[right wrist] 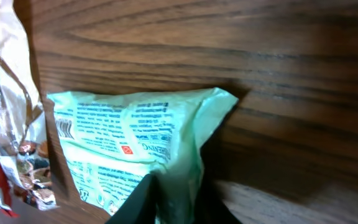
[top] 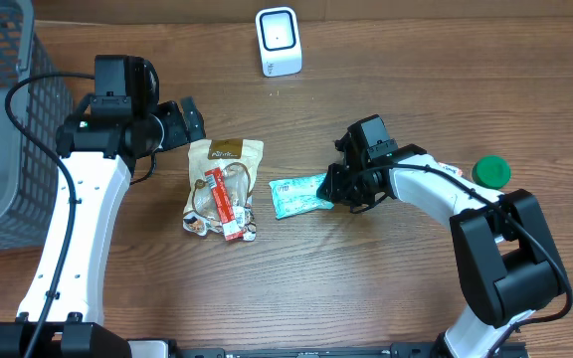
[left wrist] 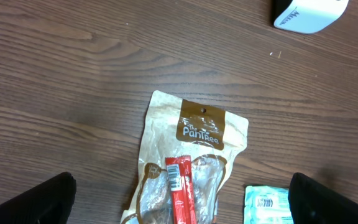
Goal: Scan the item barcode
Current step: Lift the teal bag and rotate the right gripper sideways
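Nearest the arms' bases, the right gripper [top: 334, 187] has its fingers pinched together on the right end of the mint-green packet [top: 299, 195]. The packet lies flat on the wooden table [top: 366, 288], so the grasp looks only just made. Lifting it, turning its barcode outward and showing it to the scanner all remain to be done. Just beside the packet lies a brown snack pouch [top: 224, 184] with a red stick [top: 221, 204] on it. Above the pouch's top edge the left gripper [top: 182, 121] hovers fully spread and empty. Farthest off, well apart from the packet, stands the white barcode scanner [top: 278, 41]. Count: one packet, one pouch, one red stick, one scanner, one green round cap [top: 491, 172], one grey basket [top: 8, 119], two arms.
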